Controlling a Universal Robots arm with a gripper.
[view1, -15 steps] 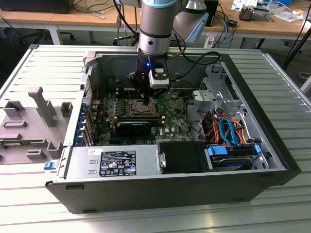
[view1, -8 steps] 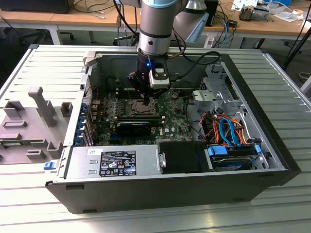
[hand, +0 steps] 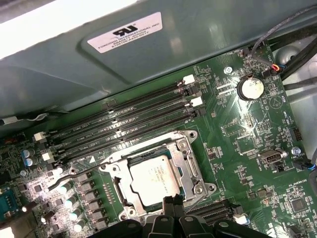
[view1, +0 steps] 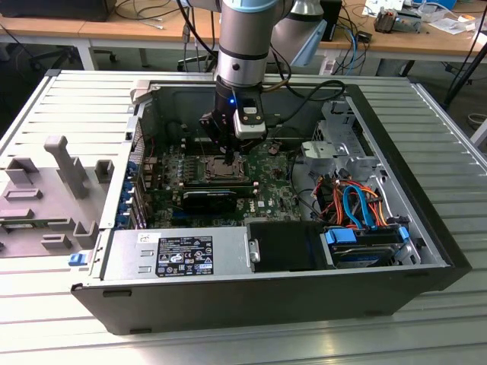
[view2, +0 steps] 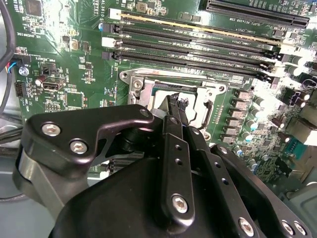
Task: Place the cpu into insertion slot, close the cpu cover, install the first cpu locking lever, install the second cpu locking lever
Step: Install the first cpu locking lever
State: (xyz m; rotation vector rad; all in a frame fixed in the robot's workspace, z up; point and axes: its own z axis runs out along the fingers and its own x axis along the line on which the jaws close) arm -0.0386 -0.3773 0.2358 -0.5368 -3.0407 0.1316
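The claw (hand: 173, 200) is hovering clenched, fingertips together, gripping nothing. Just beneath it, the cpu (hand: 154, 179) is sitting in the insertion slot (hand: 190, 166), cpu cover (hand: 144, 150) closed.

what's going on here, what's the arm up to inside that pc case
A robot arm is reaching down into an open computer case that lies on its side, working on the motherboard. Its end effector is shut, with the fingertips together, at the edge of the insertion slot. The cpu already sits in the slot, and the cpu cover appears to be closed down around it. Most of the memory slots beside the socket are empty.
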